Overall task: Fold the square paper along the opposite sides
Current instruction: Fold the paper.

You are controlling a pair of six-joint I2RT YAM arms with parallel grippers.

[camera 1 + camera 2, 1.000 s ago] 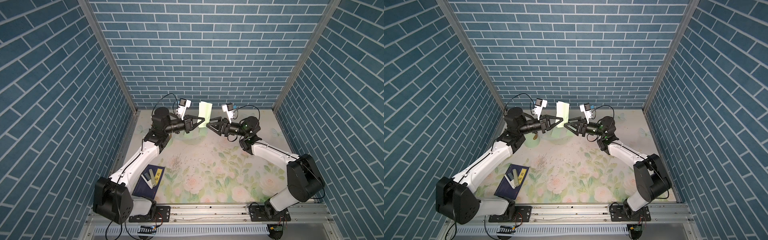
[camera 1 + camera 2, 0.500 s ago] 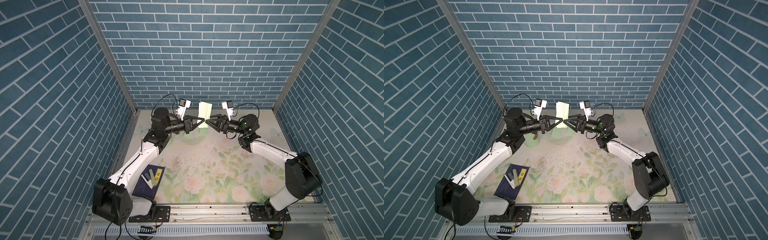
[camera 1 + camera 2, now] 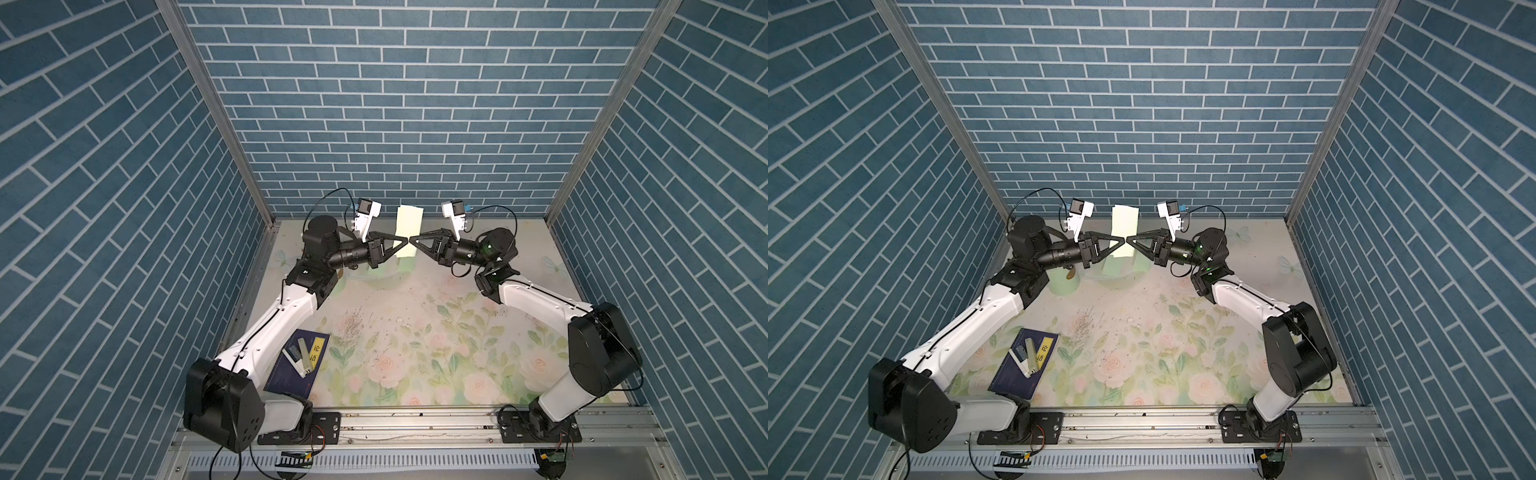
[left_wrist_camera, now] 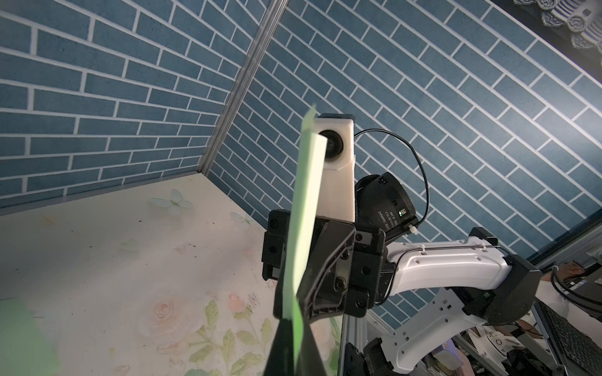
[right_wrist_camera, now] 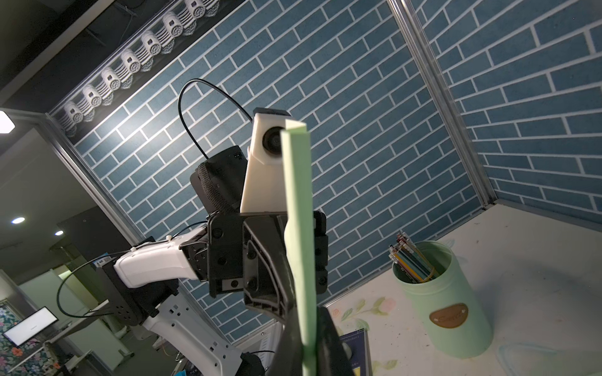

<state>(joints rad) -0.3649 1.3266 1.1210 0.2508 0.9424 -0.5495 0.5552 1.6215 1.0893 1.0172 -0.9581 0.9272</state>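
The square paper (image 3: 409,224) (image 3: 1124,224) is pale green and stands upright in the air near the back wall. In both wrist views the paper (image 4: 306,211) (image 5: 298,211) shows edge-on as two layers. My left gripper (image 3: 404,242) (image 3: 1122,241) (image 4: 294,328) is shut on its left side, below the middle. My right gripper (image 3: 413,242) (image 3: 1129,240) (image 5: 309,328) is shut on its right side, below the middle. The two sets of tips almost touch each other.
A mint green pen holder (image 5: 446,299) (image 3: 1064,284) with coloured pencils stands on the floral table under the left arm. More pale green sheets (image 3: 1121,266) lie below the held paper. A dark blue book (image 3: 297,361) with small items lies front left. The back brick wall is close.
My right gripper has closed on the right side of the paper. The left gripper has kept its hold in the same place.
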